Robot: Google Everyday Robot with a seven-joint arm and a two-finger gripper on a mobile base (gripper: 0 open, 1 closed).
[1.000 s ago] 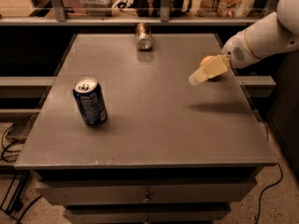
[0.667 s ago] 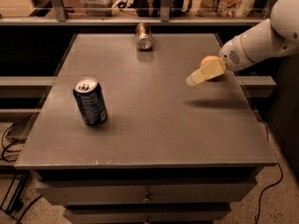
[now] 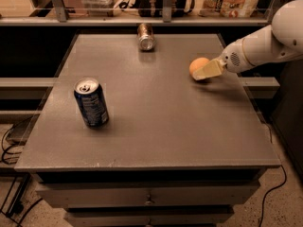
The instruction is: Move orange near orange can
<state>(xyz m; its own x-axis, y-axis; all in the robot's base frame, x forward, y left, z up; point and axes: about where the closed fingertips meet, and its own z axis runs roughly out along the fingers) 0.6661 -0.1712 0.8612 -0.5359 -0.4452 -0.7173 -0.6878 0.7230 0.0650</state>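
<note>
Masking the small round orange fruit (image 3: 196, 65) on its right side, cream plastic tool (image 3: 202, 73) sits over grey counter (image 3: 156, 122), right part; grip: cannot tell.

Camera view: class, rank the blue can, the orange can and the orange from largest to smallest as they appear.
1. Blue can: largest, though it is nearest the camera.
2. Orange can, at the table's far edge, and orange look alike; the gripper, at the orange, partly covers it, so they are left unranked.
</note>
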